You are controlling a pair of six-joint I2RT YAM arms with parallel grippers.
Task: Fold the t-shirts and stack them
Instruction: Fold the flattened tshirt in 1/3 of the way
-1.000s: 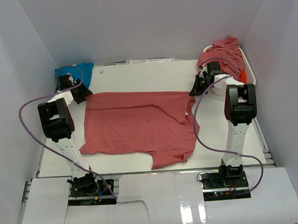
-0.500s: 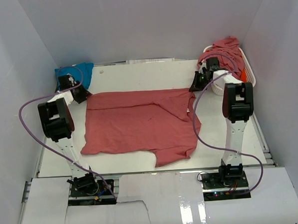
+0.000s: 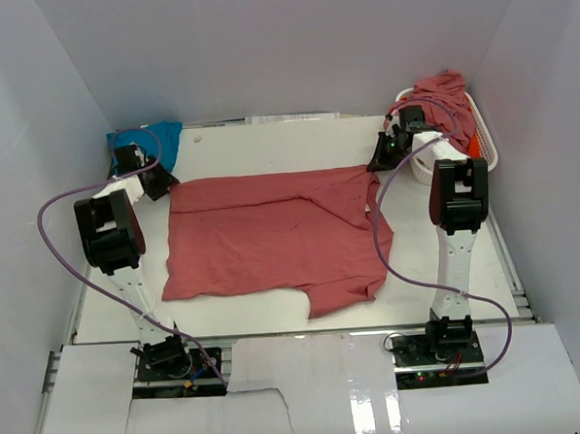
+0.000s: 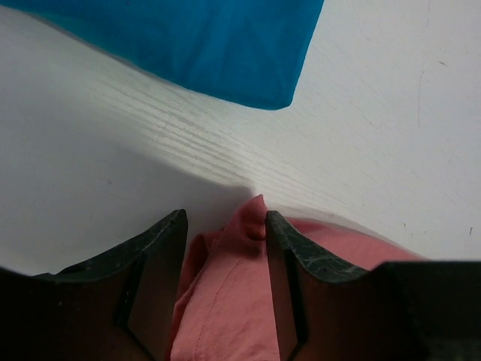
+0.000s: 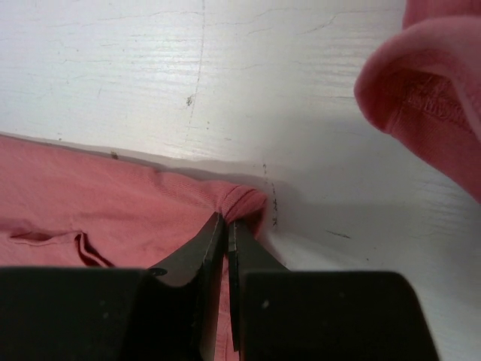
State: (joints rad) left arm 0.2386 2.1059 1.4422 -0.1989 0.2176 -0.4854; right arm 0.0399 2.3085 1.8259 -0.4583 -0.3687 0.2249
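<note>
A white tabletop (image 3: 267, 145) carries a rose-red t-shirt (image 3: 272, 237) spread flat between the two sets of fingers, its long axis running left to right. One sleeve juts toward the near edge at its right end. Its far right corner lies at the right fingers (image 5: 207, 241) and its far left corner at the left fingers (image 4: 285, 241).

Beyond and to the right of the right fingers stands a white slatted basket (image 3: 486, 148). It is heaped with more rose-red t-shirts (image 3: 444, 97), and a sliver of orange cloth (image 3: 474, 147) shows at its side. Just beyond the left fingers lies a turquoise t-shirt (image 3: 164, 138), apart from the spread one.

The right fingers are closed, pinching the spread shirt's far right corner. The left fingers stand apart with a bunched corner of it between them. Whether they grip it cannot be told.
</note>
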